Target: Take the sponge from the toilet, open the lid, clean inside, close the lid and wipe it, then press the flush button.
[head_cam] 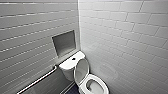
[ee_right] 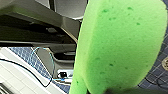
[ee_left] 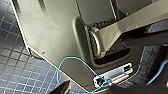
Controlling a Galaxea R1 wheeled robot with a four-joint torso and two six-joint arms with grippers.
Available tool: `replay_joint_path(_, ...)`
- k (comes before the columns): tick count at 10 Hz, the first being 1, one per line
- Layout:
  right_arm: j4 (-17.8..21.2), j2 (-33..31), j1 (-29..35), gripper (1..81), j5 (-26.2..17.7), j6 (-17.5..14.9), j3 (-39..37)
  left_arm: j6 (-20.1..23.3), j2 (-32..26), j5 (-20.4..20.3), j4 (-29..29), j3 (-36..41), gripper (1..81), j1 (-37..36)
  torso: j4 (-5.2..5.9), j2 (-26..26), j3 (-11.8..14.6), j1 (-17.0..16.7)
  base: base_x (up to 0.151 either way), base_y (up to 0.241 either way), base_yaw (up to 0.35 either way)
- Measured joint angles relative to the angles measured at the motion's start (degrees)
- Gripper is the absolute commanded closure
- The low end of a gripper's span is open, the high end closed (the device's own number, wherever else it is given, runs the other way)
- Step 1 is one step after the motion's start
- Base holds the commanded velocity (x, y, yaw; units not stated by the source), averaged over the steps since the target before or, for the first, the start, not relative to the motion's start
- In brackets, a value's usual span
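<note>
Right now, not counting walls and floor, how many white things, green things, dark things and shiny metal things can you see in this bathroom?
White: 2, the toilet and its raised lid
Green: 1, the sponge
Dark: 1, the flush button
Shiny metal: 1, the grab rail
Total: 5

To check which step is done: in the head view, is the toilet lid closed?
No, the lid stands raised by the tank, leaving the bowl uncovered.

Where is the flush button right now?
In the head view, the small dark round flush button sits centred on the white rectangular ceramic tank top, just behind the raised white oval lid and below the recessed wall niche.
</note>
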Motion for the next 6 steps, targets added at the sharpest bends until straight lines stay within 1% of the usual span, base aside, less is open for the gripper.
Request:
replay_joint_path(2, 0.0, 0.1, 0.4, 81.1, 0.0, 0.0, 0.0, 0.0, 0.8, -0.1, 0.0, -1.8, 1.0, 0.0, 0.0, 4.2, 0.0, -2.8, 0.0, 0.0, 0.0)
replay_joint_path(4, 0.0, 0.0, 0.5, 81.1, 0.1, 0.0, 0.0, 0.0, 1.8, -0.5, 0.0, -2.1, 1.0, -0.5, 0.0, 8.1, 0.0, -5.2, 0.0, 0.0, 0.0)
replay_joint_path(6, 0.0, 0.0, 0.6, 81.1, 0.1, 0.0, 0.0, 0.0, 1.9, -0.6, 0.0, -2.1, 1.0, -0.6, 0.0, 9.2, 0.1, -5.9, 0.0, 0.0, 0.0)
